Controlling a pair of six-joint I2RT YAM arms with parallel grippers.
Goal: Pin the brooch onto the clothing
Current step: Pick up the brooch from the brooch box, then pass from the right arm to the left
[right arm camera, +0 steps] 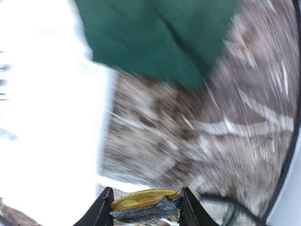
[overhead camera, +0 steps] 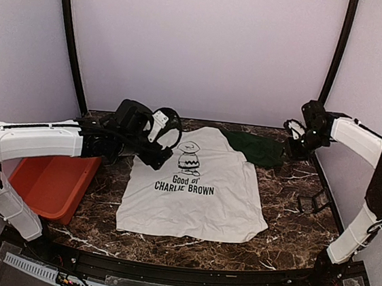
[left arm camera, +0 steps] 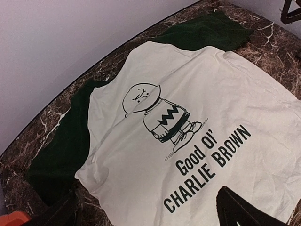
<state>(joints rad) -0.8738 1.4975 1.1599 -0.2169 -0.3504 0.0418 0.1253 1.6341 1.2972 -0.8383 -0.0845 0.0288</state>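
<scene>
Marble-patterned and dark, the table (overhead camera: 286, 214) carries the clothing (overhead camera: 196, 191) spread flat at its middle, print up, its long axis running from the collar at the far side to the hem near the arm bases. An orange bin (overhead camera: 53, 183) sits off its left edge. The left claw (overhead camera: 164, 140) hangs over the shirt's far left shoulder with its fingers spread wide and nothing between them. It is the nearer one to the cartoon print. The right claw (overhead camera: 294, 137) stands at the far right, just beyond the green sleeve (overhead camera: 255, 148), and pinches the brooch (right arm camera: 143, 200), a flat golden piece over a darker underside, lying crosswise between its fingers (right arm camera: 101, 209). From that claw the white chest panel lies to the robot's left and a little nearer the bases, past the sleeve, so I judge the carry must go that way. The right wrist view is badly smeared, and I cannot make out the pin or clasp, nor whether it is open. From above, the brooch itself is too small to see, and the left arm covers the other sleeve.
</scene>
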